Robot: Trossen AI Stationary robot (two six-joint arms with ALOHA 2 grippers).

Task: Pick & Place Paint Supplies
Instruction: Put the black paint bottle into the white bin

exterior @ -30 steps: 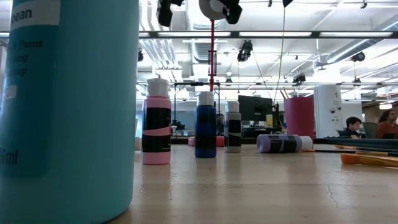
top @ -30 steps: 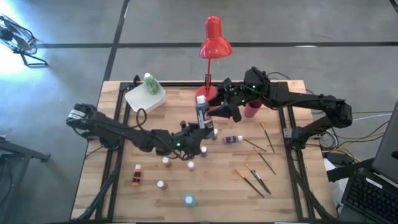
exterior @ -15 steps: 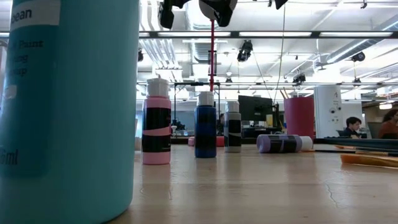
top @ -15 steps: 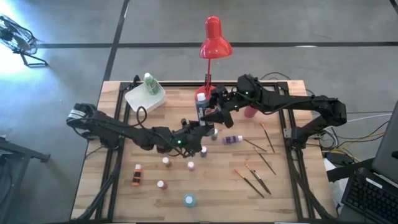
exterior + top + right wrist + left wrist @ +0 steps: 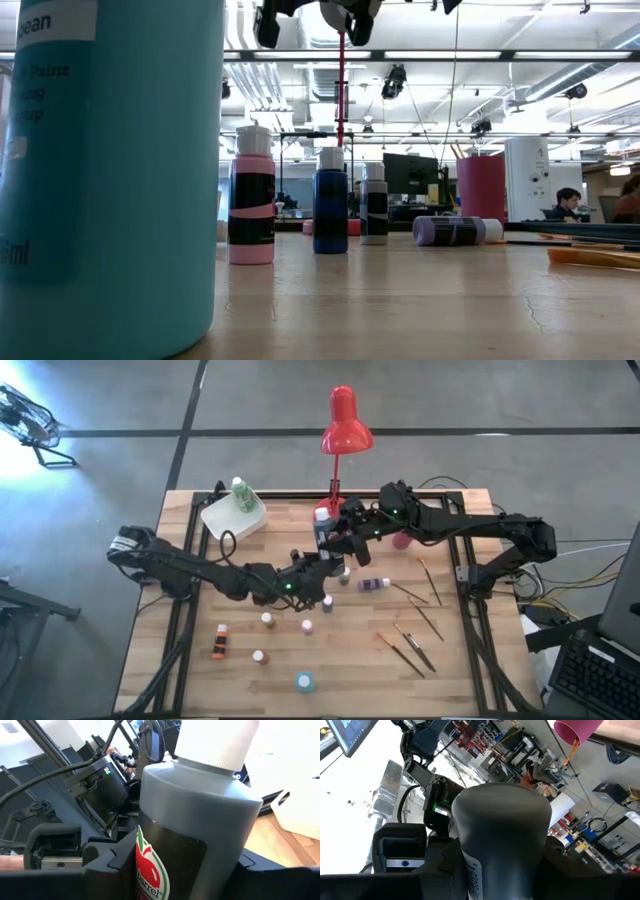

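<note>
- A dark paint bottle (image 5: 323, 540) with a white cap is held up above the middle of the counter (image 5: 460, 680), both arms meeting on it.
- The left gripper (image 5: 318, 568) is clamped on the bottle's lower end; its wrist view is filled by the bottle's rounded bottom (image 5: 501, 827) between the dark fingers.
- The right gripper (image 5: 340, 538) has the upper body between its fingers and is closed against it, with the white cap (image 5: 215, 742) and an apple label (image 5: 150, 870) right in front of its camera.
- On the counter, the low view lines up a pink bottle (image 5: 251, 208), a blue bottle (image 5: 330, 208) and a grey bottle (image 5: 374, 211), all upright, with a purple bottle (image 5: 455, 230) lying on its side next to them.
- A teal bottle (image 5: 110, 170) stands just in front of that camera.
- Paintbrushes (image 5: 410, 650) lie scattered to the right.
- A pink cup (image 5: 481, 187) stands at the back, a white tray (image 5: 232, 515) with a green bottle (image 5: 240, 493) sits at the back left, and the red lamp (image 5: 344, 422) rises behind.
</note>
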